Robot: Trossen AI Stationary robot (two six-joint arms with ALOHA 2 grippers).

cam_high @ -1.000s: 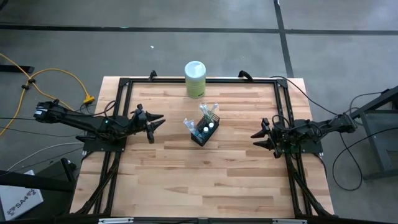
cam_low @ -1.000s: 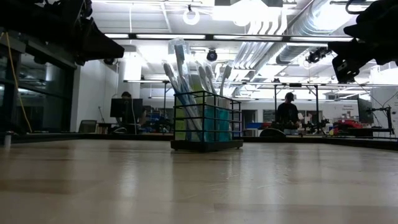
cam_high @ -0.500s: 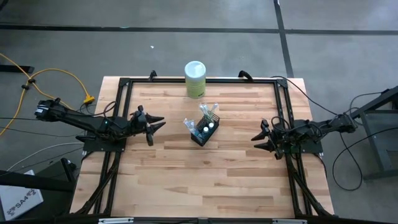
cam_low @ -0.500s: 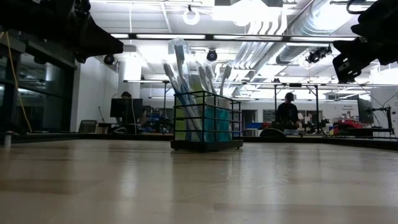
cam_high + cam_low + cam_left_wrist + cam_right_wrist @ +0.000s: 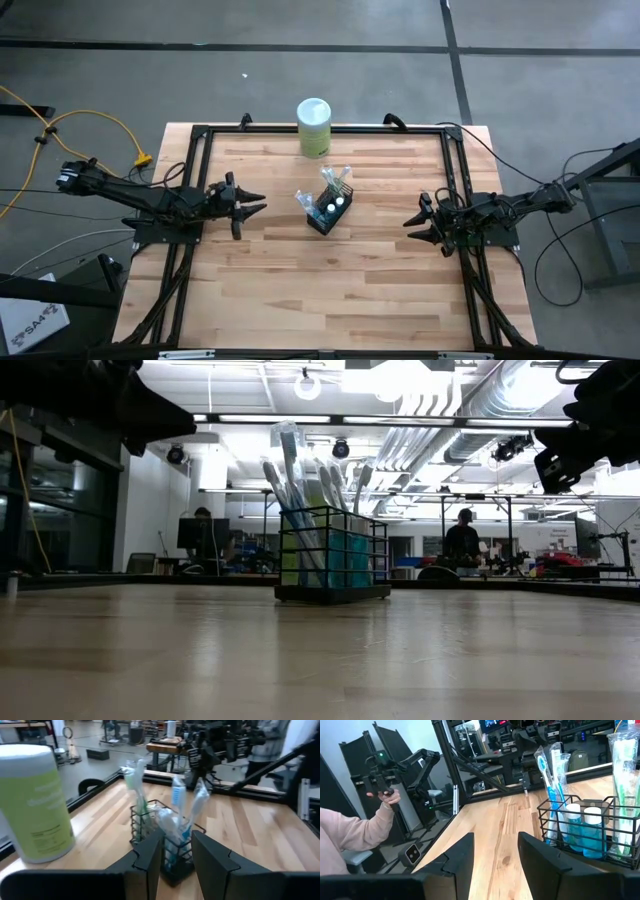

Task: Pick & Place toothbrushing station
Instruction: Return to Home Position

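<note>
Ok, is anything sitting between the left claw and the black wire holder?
Nothing visible. Only bare table lies between the left claw and the black wire holder; the green canister stands off that line, by the far edge.

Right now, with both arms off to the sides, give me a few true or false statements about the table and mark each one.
The toothbrushes stand in the black wire holder: true.
The left gripper holds a toothbrush: false; it is open and empty, left of the holder.
The green canister lies on its side: false; it stands upright.
The right gripper is open, apart from the holder: true.
</note>
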